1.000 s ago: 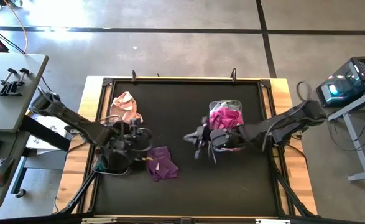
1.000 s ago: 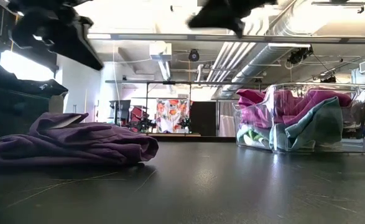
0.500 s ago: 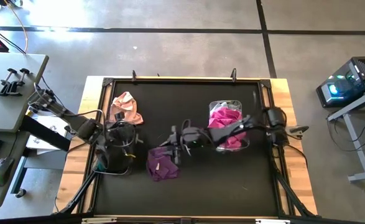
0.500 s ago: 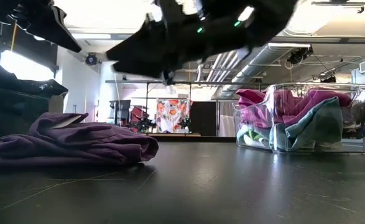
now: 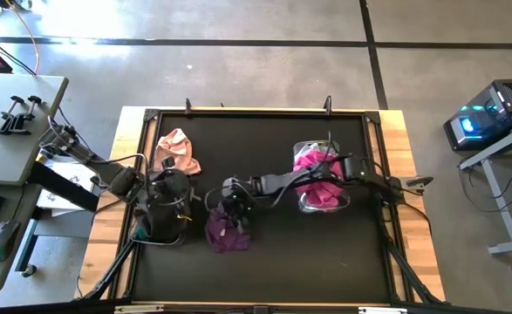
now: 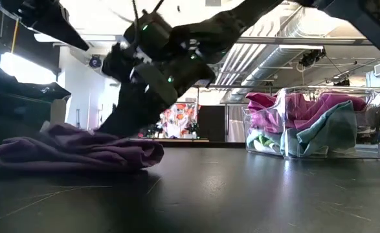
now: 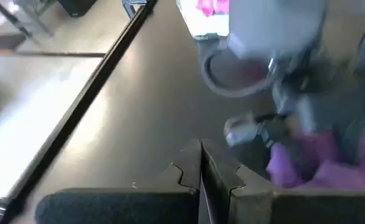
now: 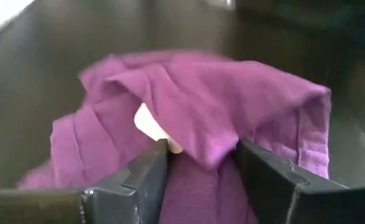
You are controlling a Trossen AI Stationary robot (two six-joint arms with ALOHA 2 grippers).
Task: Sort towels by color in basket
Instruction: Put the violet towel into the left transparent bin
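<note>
A purple towel (image 5: 226,234) lies crumpled on the black table, left of the middle. My right gripper (image 8: 201,155) reaches from the right and stands open on it, one finger on each side of a raised fold. A clear basket (image 5: 318,199) at centre right holds magenta towels; the low view shows teal and pale ones in the basket (image 6: 364,97) too. A pink towel (image 5: 178,150) lies at the far left. My left gripper (image 7: 201,171) hovers shut above the table's left side, beside a dark bin (image 5: 151,228). My right gripper has a raised fold (image 8: 213,134) near the purple towel's middle between its open fingers (image 8: 151,171). The cloth drapes against both inner faces. The fingers slant down from the table's right. The towel lies on the table, slack.
The dark bin (image 6: 15,107) with dark cloth in it stands close to the purple towel's left. Bare black table lies near the front edge and between the purple towel and the clear basket. A raised frame (image 5: 256,112) runs around the table.
My right gripper has swung from above the clear basket toward the table's left and down onto the purple towel, tipping downward. The towel keeps about the same spread as before. My left gripper has drawn back a little, up and toward the left.
</note>
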